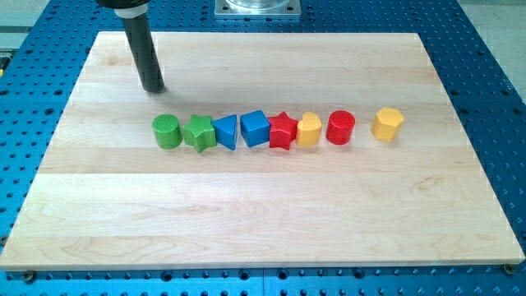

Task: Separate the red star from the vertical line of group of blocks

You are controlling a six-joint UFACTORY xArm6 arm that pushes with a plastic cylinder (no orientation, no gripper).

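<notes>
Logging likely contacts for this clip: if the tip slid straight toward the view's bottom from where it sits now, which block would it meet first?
Probably the green cylinder, the leftmost block in the row. My tip sits above it in the view and slightly to its left, so the hit might be off-centre, or even a near miss. The red star lies well to the right.

We observe a straight, smooth, dark grey cylindrical rod, its upper part wider with a light grey collar; my tip (154,88) ends blunt and unmarked.
</notes>
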